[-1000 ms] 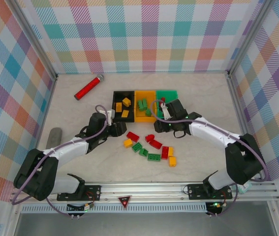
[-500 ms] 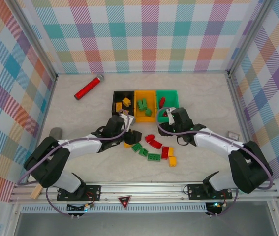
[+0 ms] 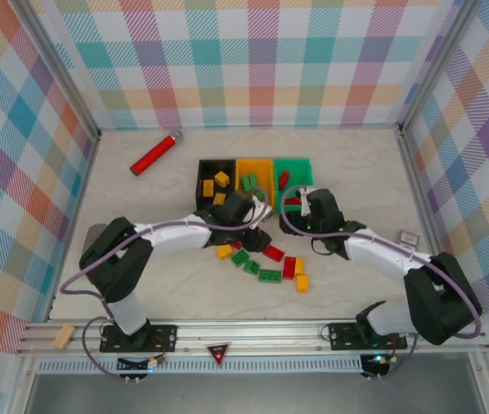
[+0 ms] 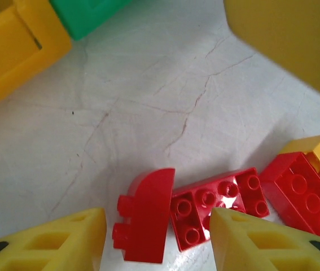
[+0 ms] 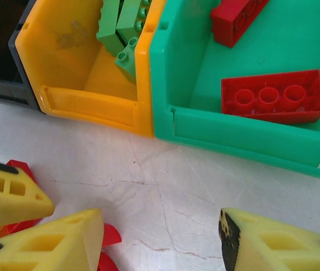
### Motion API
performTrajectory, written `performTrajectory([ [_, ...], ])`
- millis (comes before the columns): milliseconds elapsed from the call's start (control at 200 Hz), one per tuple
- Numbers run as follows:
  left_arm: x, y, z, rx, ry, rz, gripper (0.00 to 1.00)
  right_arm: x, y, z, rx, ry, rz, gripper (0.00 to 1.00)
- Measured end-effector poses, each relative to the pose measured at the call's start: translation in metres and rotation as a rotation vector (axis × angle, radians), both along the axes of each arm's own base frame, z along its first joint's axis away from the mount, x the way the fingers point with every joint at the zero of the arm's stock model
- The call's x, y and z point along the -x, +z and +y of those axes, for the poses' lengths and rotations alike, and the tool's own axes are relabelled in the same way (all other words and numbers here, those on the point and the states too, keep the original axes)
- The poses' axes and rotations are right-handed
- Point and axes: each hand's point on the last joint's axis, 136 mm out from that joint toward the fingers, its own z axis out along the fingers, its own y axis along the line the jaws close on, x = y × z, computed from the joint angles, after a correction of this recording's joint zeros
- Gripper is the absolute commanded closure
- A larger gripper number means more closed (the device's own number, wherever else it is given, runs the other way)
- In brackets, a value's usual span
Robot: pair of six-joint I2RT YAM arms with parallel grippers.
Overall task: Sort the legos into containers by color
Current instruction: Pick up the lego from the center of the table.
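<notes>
My left gripper stands open and low over the table, its fingers on either side of a curved red lego. A flat red lego lies against that one, by the right finger. In the top view the left gripper is in front of the orange container. My right gripper is open with bare table between its fingers, just in front of the green container. The green container holds red legos. Green legos lie in the orange one, and yellow legos in the black container.
Loose legos lie in front of the grippers: yellow, green, red, yellow. A long red cylinder lies at the back left. Plaid walls close in the table on three sides. The two grippers are close together.
The left arm has swung right, from in front of the black container to the red legos, and its jaws have narrowed. The right gripper has stayed just in front of the green container.
</notes>
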Motion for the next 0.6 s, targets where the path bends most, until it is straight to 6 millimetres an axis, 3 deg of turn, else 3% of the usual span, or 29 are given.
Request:
performTrajectory([
  [360, 0.012, -0.032, 0.004, -0.138, -0.07, 0.106, 0.54, 0.0, 0.01, -0.003, -0.019, -0.018, -0.033, 0.43],
  [600, 0.014, -0.034, 0.007, -0.164, -0.083, 0.115, 0.64, 0.0, 0.007, -0.006, -0.007, -0.031, -0.033, 0.43],
])
